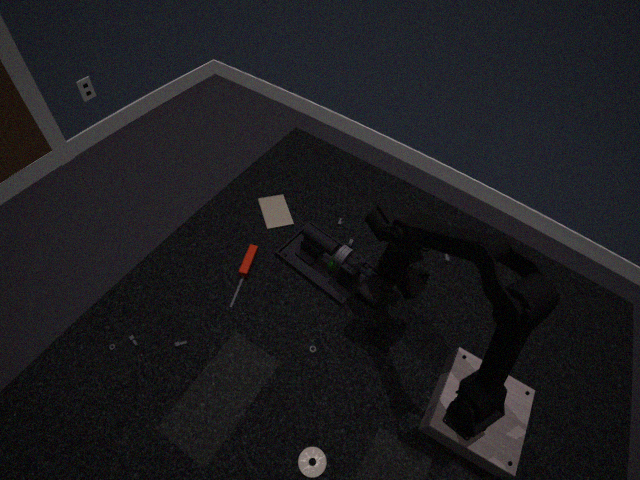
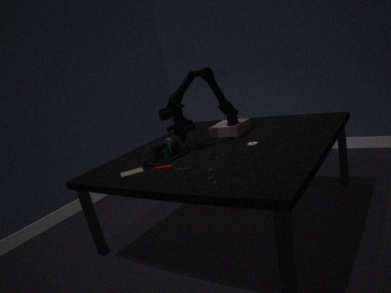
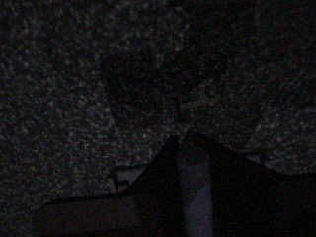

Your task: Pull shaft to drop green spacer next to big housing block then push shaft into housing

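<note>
The dark housing block [image 1: 311, 242] [image 2: 156, 152] stands at the far end of a long dark base [image 1: 315, 276]. The green spacer [image 1: 331, 264] [image 2: 167, 152] is off the shaft line, low beside the base's middle; whether it touches the base or the table is too dark to tell. Pale spacers [image 1: 343, 252] [image 2: 168, 140] sit higher, in line with the shaft, with a dark gap towards the housing. My gripper [image 1: 369, 277] [image 2: 182, 138] [image 3: 185, 140] is shut on the shaft [image 3: 196, 193], a grey rod between the fingers in the wrist view. The shaft's inner end is not clear.
An orange-handled screwdriver [image 1: 248, 259] [image 2: 163, 168] and a cream card [image 1: 276, 211] [image 2: 132, 172] lie near the base. Small screws and rings lie about, and a white disc [image 1: 316, 461] [image 2: 252, 143] lies farther off. The arm stands on a pale block [image 1: 504, 439] [image 2: 225, 130].
</note>
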Robot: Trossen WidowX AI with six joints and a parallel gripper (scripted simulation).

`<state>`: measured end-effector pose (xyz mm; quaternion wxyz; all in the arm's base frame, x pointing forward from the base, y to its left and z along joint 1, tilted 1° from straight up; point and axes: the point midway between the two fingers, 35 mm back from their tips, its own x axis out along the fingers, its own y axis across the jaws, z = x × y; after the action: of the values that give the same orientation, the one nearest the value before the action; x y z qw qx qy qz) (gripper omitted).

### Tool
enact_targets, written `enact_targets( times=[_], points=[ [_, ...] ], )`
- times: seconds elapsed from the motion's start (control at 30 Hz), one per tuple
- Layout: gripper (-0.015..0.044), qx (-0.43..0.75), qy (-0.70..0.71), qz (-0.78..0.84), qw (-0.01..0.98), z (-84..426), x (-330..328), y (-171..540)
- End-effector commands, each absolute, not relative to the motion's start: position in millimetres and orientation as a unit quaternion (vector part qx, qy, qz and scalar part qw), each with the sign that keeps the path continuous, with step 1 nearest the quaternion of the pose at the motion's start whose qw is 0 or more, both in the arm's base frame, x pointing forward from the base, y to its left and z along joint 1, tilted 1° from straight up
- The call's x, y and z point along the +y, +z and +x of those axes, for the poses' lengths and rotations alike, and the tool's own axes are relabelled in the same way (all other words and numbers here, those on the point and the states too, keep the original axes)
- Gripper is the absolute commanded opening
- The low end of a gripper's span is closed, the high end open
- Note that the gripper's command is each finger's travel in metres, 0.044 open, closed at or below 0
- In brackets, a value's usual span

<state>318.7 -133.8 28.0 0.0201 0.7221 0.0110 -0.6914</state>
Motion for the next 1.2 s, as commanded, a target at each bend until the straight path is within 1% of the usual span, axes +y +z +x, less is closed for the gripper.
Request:
enact_targets(
  times=[0.0,1.17],
  points=[
    [0.0000,0.011,-0.692,0.721,0.021,317.0,-134.0,28.3],
    [0.0000,0.011,-0.692,0.722,0.021,325.0,-133.4,28.1]
  ],
)
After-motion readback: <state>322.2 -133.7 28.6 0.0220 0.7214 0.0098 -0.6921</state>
